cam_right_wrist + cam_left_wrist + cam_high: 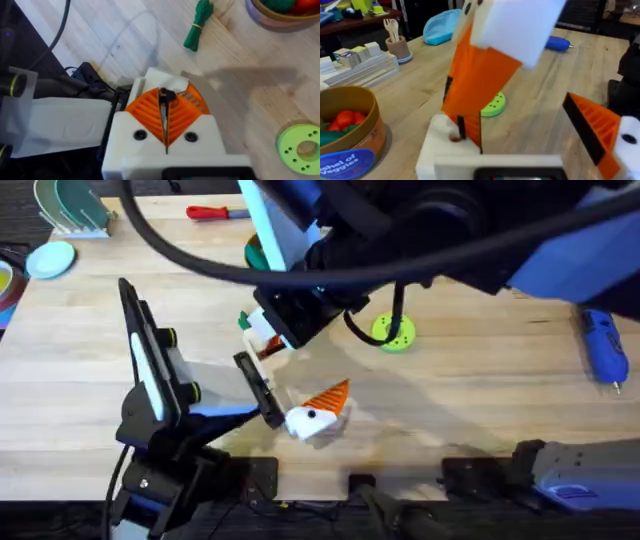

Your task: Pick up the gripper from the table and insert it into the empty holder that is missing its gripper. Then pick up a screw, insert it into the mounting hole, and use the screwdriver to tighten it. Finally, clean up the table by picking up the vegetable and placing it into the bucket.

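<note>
Right hand shut, left open (vegetable on table).

Your counter is pale wood with visible grain, a light satin sheen. The orange gripper pads look like ribbed matt plastic; the lime-green disc is smooth plastic with holes.
</note>
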Motion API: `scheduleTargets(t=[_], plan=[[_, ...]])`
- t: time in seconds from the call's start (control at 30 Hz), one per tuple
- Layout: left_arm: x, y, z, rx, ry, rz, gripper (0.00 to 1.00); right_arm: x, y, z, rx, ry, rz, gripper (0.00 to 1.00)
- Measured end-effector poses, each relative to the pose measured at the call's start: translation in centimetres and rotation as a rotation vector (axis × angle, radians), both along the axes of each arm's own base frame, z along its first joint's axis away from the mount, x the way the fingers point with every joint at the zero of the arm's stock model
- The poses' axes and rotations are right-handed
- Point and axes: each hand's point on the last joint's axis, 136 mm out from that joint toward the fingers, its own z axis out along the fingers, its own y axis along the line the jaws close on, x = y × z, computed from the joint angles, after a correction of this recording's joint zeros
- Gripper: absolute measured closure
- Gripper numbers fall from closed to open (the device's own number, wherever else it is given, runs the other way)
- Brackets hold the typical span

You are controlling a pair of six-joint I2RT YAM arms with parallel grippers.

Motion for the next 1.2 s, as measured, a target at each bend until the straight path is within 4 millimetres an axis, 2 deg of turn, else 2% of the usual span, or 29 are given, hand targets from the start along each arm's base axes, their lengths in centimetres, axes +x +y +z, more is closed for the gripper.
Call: scheduleTargets(t=[0.67, 0.93, 1.2], plan=[[0.0, 0.0, 0.01, 0.0, -0.002, 0.0, 0.008, 0.19, -0.04, -0.05, -0.006, -0.009, -0.006, 0.995], [0.0, 0.0, 0.01, 0.0, -0.002, 0.0, 0.007, 0.64, 0.59, -0.23, 0.006, -0.018, -0.007, 0.995], [0.0, 0.0, 0.01, 0.001, -0.002, 0.0, 0.008, 0.42, 0.2, -0.55, -0.014, -0.007, -0.008, 0.995]])
